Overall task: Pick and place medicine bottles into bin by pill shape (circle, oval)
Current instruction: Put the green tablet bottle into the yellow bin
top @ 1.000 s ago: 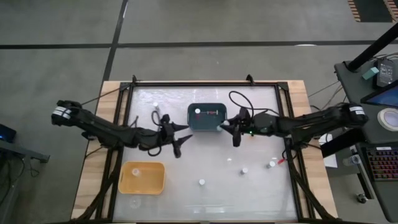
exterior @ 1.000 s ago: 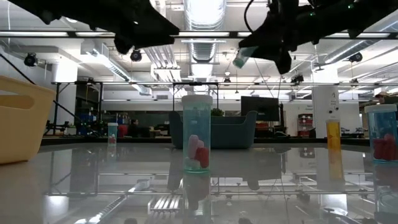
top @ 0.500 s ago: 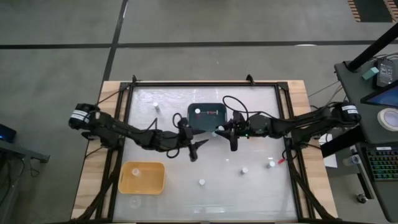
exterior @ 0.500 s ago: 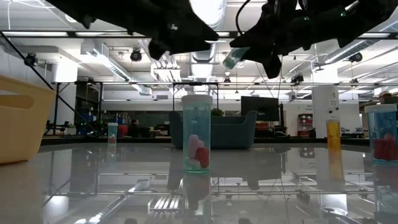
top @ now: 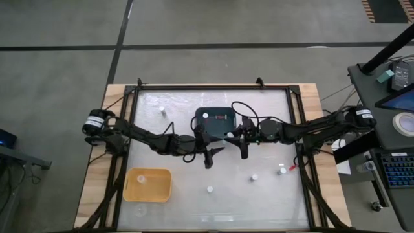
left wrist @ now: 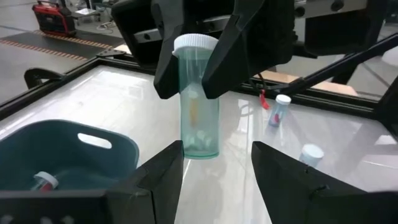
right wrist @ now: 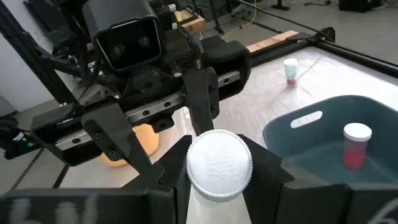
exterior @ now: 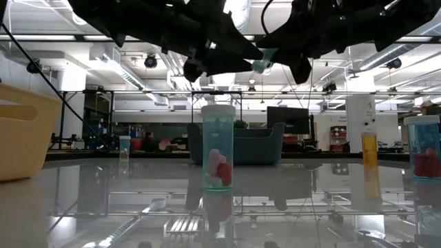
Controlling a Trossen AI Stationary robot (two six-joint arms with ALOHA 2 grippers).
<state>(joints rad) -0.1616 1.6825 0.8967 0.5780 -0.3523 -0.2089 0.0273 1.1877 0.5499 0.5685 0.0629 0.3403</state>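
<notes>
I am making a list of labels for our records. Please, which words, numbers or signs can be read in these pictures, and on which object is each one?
None can be read.
Held bottle in the right gripper: no print visible on its cap or body.
Dark bin: a small reddish mark, too small to read.
Left gripper: no markings visible.

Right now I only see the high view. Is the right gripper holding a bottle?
Observer: Yes. The right gripper is shut on a clear teal bottle with a white cap.
Operator: Is the left one grabbing it too?
Observer: No. The left gripper is open, fingers spread wide, with the bottle just ahead of them.
Operator: What's that white dot in the bin?
Observer: It's the cap of a pinkish bottle inside the blue bin.
</notes>
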